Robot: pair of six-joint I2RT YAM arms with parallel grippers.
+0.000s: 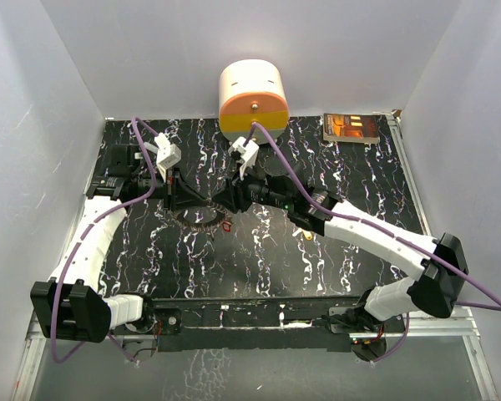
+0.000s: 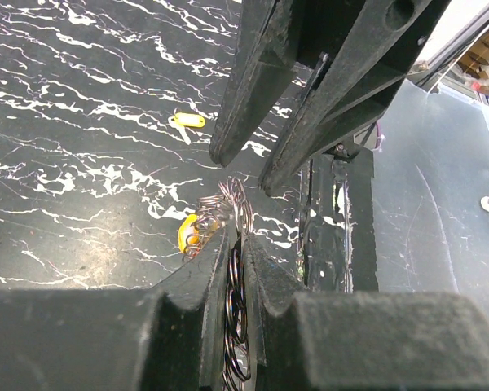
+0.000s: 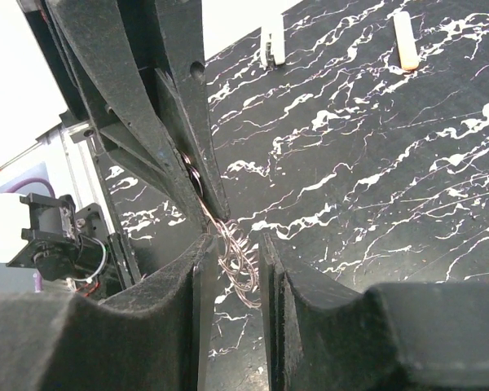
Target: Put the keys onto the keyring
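Note:
The keyring (image 2: pixel 238 281) is a bundle of coppery wire coils. My left gripper (image 2: pixel 238 238) is shut on it, well above the table. In the top view the keyring (image 1: pixel 203 219) hangs below my left gripper (image 1: pixel 186 199). A yellow-orange key (image 2: pixel 187 232) sits against the coils; a red key (image 1: pixel 227 224) shows beside the ring from above. Another yellow key (image 2: pixel 187 120) lies loose further right (image 1: pixel 306 236). My right gripper (image 3: pixel 232 240) is open, its jaws on either side of the ring's free end (image 3: pixel 243 265), facing my left gripper (image 3: pixel 213 210).
A cream and orange round device (image 1: pixel 252 98) stands at the back centre. A small box (image 1: pixel 351 127) sits at the back right. An orange-and-white stick (image 3: pixel 404 39) and a white bar (image 3: pixel 270 47) lie on the marbled black table (image 1: pixel 342 180).

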